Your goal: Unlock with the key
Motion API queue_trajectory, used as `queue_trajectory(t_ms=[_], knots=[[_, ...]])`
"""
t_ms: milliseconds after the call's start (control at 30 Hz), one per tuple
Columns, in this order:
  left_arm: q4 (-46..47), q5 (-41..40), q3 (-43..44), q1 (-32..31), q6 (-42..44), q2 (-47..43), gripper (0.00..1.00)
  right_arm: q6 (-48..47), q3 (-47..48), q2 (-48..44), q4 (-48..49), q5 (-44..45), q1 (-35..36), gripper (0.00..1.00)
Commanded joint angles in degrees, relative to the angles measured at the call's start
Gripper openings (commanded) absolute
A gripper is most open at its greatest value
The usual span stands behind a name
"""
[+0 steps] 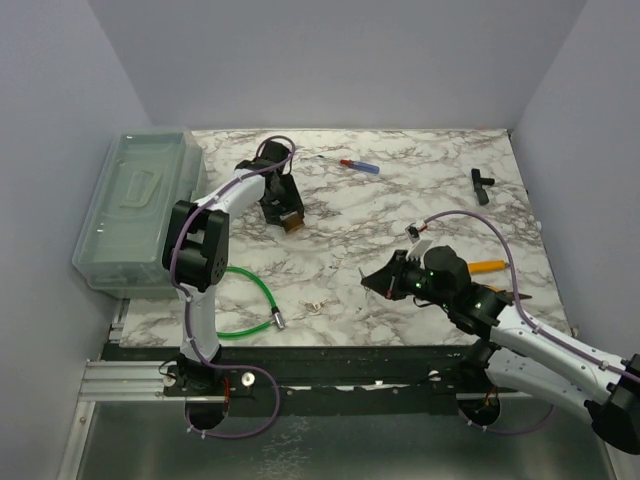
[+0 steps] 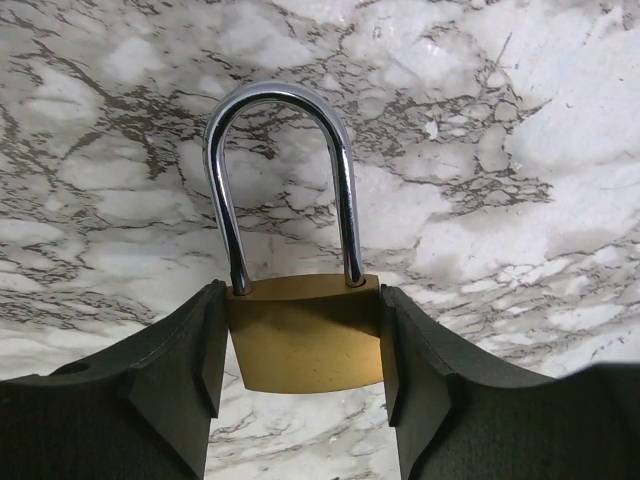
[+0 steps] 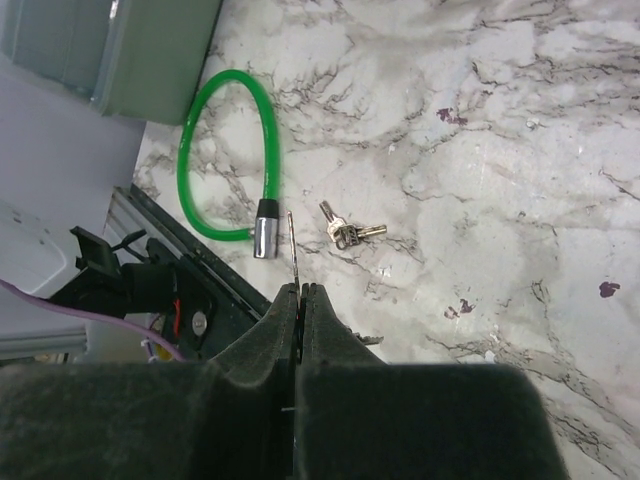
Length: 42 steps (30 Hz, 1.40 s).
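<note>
Padlock clamped in the left gripper, key pinched in the right, both over a marble table.

A clear plastic bin (image 1: pixel 135 210) with its lid on sits at the table's left edge; its contents cannot be made out. The left gripper (image 2: pixel 305 375) has its jaws clamped on the brass body of the padlock (image 2: pixel 300 340), shackle closed. The right gripper (image 3: pixel 300 295) has its jaws pressed together on the key (image 3: pixel 293 250), a thin blade sticking out edge-on, held above open tabletop (image 1: pixel 400 210). Two spare keys (image 3: pixel 345 233) lie near the front edge, just beside the metal tip of a green cable (image 3: pixel 225 150). Pale walls enclose the table.
</note>
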Motion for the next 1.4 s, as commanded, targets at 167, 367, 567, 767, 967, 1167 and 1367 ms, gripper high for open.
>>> queue_trajectory(t_ms=[167,367,567,767,967,1167,1367], knots=[[7.76,7.45,-4.73,-0.66,-1.7,-6.0,0.0,6.35,2.3,6.49,6.94,3.07,0.3,0.0],[8.7,9.48,-5.51,-0.92,-2.76,-9.71,0.0,7.54,5.89,13.55,11.67,5.3,0.3,0.0],[8.79,13.5,-5.7,-0.96,-3.99,-12.05,0.0,4.91,11.35,20.34,15.26,6.79,0.3,0.0],[9.07,16.42,-5.77,-1.03,-4.66,-12.84,0.0,3.09,14.49,25.98,20.93,4.05,0.3,0.0],[10.04,17.79,-6.22,-1.01,-5.16,-13.71,0.0,4.03,19.65,33.03,16.78,5.3,0.3,0.0],[11.22,19.49,-6.76,-1.03,-5.33,-15.06,0.0,4.41,22.98,37.89,15.15,4.18,0.29,0.0],[12.94,20.56,-7.64,-1.01,-5.16,-16.67,0.0,4.23,25.98,42.13,15.66,0.58,0.21,0.0]])
